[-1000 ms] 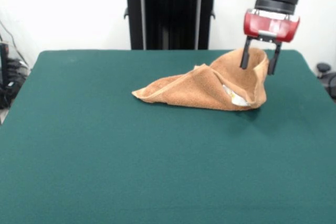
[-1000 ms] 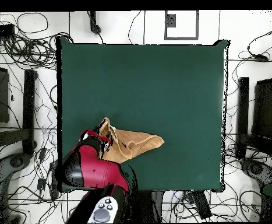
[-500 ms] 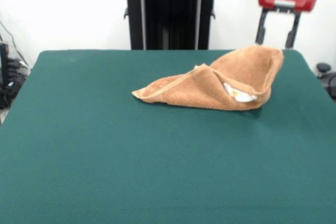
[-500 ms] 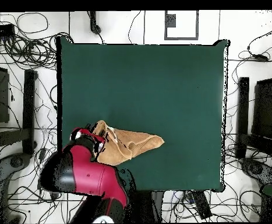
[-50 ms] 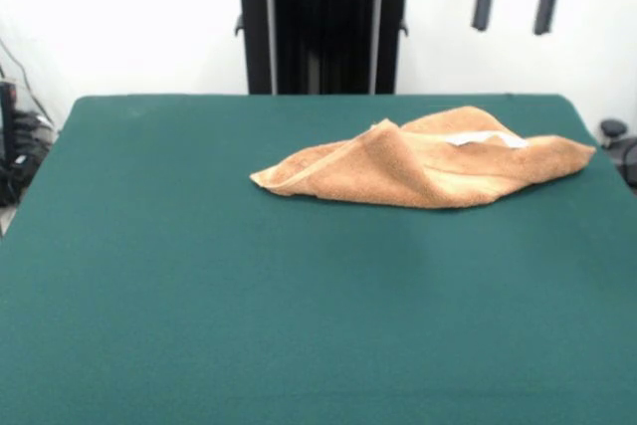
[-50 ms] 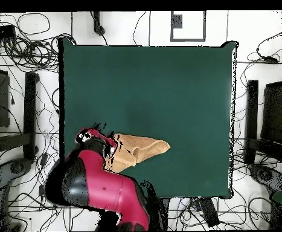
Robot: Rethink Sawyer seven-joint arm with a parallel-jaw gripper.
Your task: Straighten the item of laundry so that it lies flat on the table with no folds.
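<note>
The item of laundry (image 5: 428, 164), a light orange-tan terry towel, lies on the dark green table (image 5: 199, 276) at the far right, still folded over itself. A ridge runs through its middle and a white label (image 5: 480, 137) shows on top. Its right tip reaches almost to the table's right edge. My gripper (image 5: 512, 27) hangs open and empty high above the towel's right part, clear of it. From overhead, the red arm (image 6: 98, 184) hides the left end of the towel (image 6: 144, 148) near the table's (image 6: 155, 84) lower left edge.
A black pedestal column (image 5: 323, 22) stands behind the table's far edge. In the overhead view, cables (image 6: 22, 36) cover the floor around the table and dark stands (image 6: 261, 121) sit to the right.
The gripper let go of the towel's raised right part and rose nearly out of the front view. That part dropped and spread out toward the right edge.
</note>
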